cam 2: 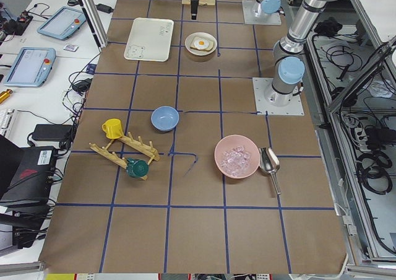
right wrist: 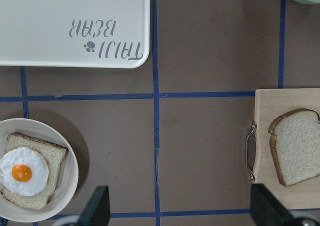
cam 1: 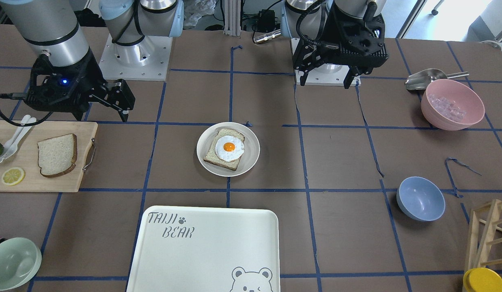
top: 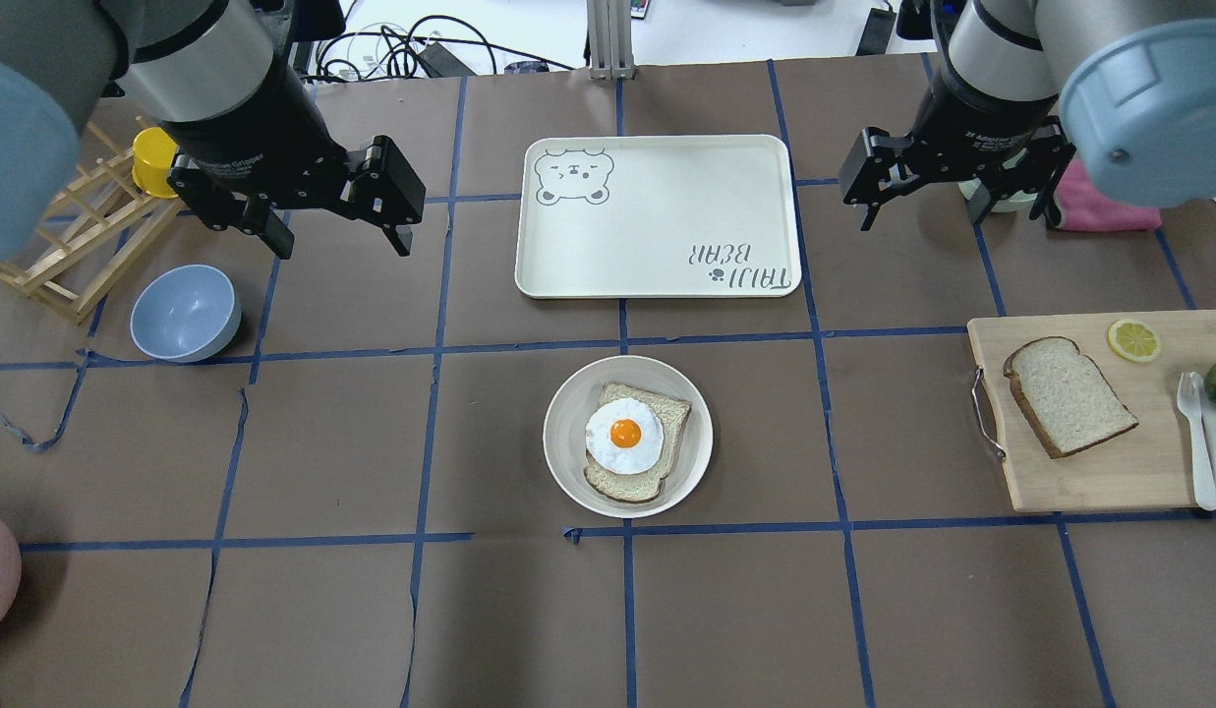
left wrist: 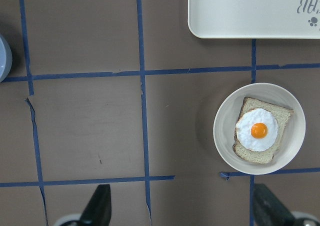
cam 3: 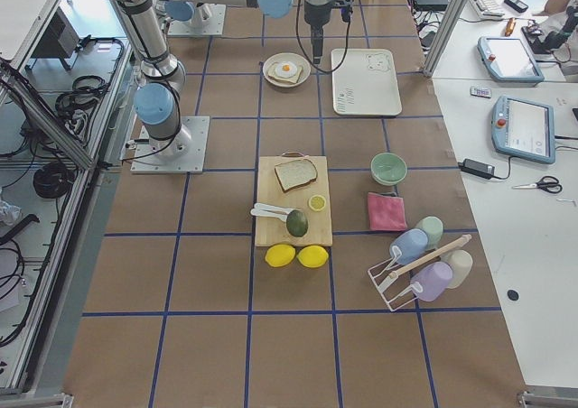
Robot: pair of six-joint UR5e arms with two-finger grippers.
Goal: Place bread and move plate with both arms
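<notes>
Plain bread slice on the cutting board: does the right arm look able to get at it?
Likely yes: the bread lies uncovered on that arm's side, and the right gripper hangs open nearby with nothing between them.

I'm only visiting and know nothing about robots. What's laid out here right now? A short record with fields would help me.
bread: plain slice, flat on the wooden cutting board, on the robot's right side
plate: mid-table, holding an egg-topped slice
tray: bear-print, beyond the plate, apart from it
left gripper: open, holding nothing, above the table
right gripper: open, holding nothing, above the table
task state: bread not yet picked up
</notes>
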